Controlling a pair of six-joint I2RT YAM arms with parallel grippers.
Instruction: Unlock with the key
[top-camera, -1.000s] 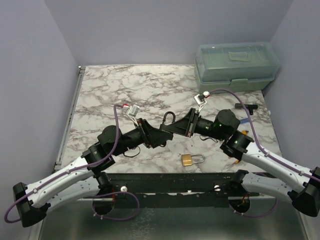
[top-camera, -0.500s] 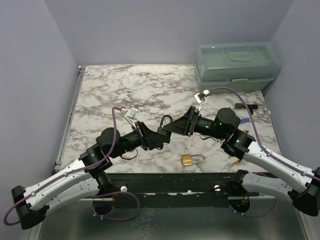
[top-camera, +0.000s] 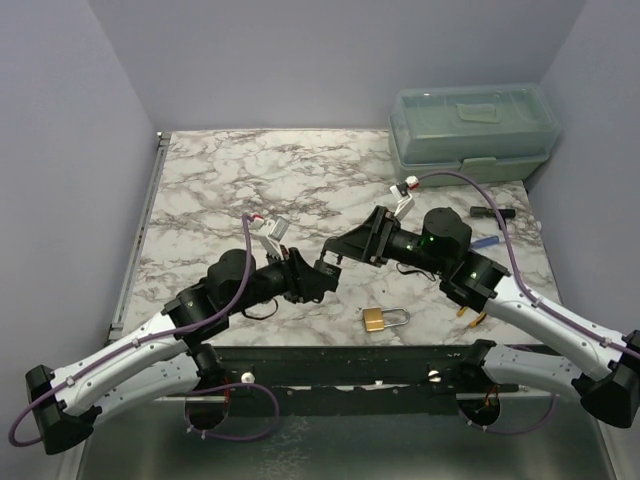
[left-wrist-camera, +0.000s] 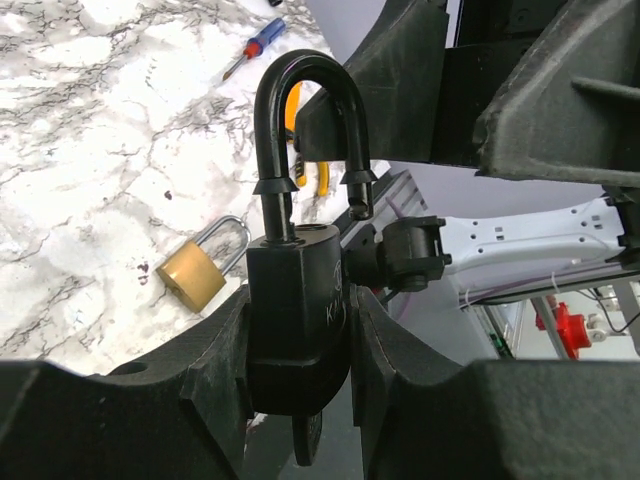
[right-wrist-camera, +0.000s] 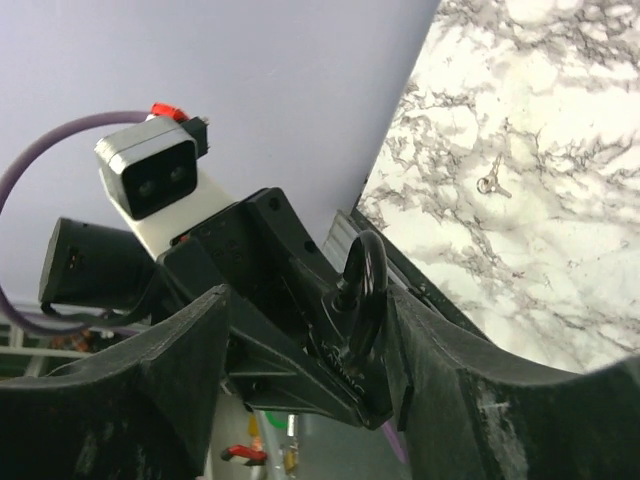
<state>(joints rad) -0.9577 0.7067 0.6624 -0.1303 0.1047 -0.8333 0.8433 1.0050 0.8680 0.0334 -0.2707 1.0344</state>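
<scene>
A black padlock (left-wrist-camera: 297, 310) stands upright between the pads of my left gripper (left-wrist-camera: 300, 345), which is shut on its body. Its shackle (left-wrist-camera: 305, 100) is sprung: one leg is out of the body and hangs free. A dark flat key head (left-wrist-camera: 308, 440) sticks out under the lock. In the top view the padlock (top-camera: 328, 258) is held above the table's front middle by the left gripper (top-camera: 312, 274). My right gripper (top-camera: 352, 245) faces it, open. The shackle (right-wrist-camera: 362, 280) lies between its spread fingers (right-wrist-camera: 170, 370), near the right one.
A brass padlock (top-camera: 378, 319) lies near the front edge. A green lidded box (top-camera: 472, 130) stands at the back right. Screwdrivers (top-camera: 492, 213) lie by the right edge. A small key-like metal piece (right-wrist-camera: 492, 185) lies on the marble table (top-camera: 250, 190).
My right gripper has opened and moved slightly to the left and toward the back. The left gripper has closed tighter on the padlock and carried it a little down and left.
</scene>
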